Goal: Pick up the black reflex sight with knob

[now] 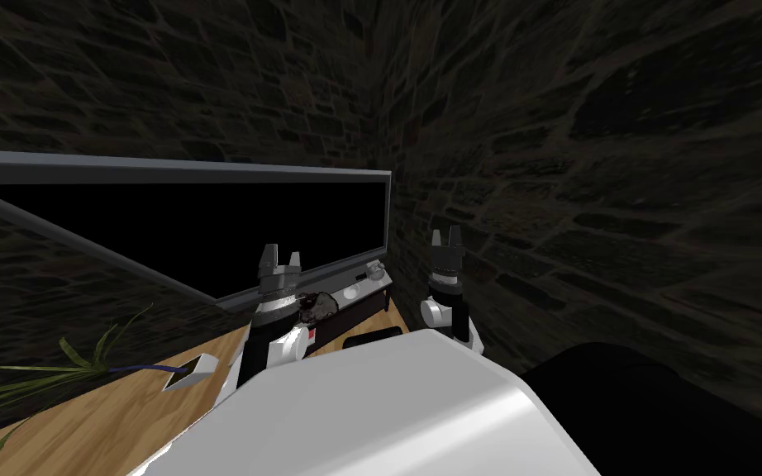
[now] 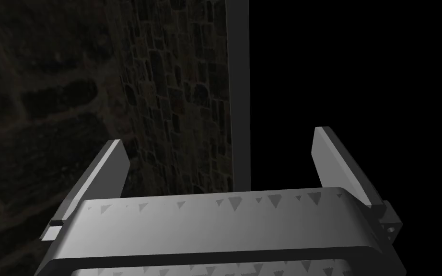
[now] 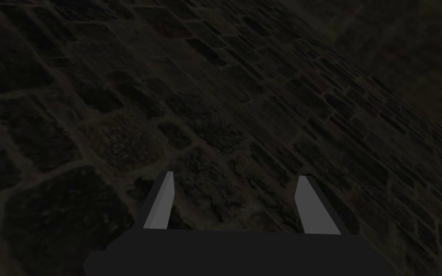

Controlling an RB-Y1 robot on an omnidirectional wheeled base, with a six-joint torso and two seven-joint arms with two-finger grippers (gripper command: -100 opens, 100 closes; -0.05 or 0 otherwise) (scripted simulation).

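Fingers of the grey-bladed left gripper point(image 1: 281, 254) and right gripper point(image 1: 445, 235) stand spread, empty, so tilt the left down slowly onto the small dark thing at the low table's far end, possibly the sight.

Dim all over; stone walls point(image 1: 586, 165) barely lit, bowing outward toward the corners.

Tight corner. The low table point(image 1: 367, 307) sits tucked under the grey frame point(image 1: 206, 172), stone wall point(image 1: 586, 207) right at its end, small bits point(image 1: 350, 292) crowding its top. Left gripper point(image 1: 279, 258) hangs before that frame, right gripper point(image 1: 446, 240) near the wall, both spread wide. Wood floor point(image 1: 98, 413) leftward is roomier, just a plant point(image 1: 73, 368).
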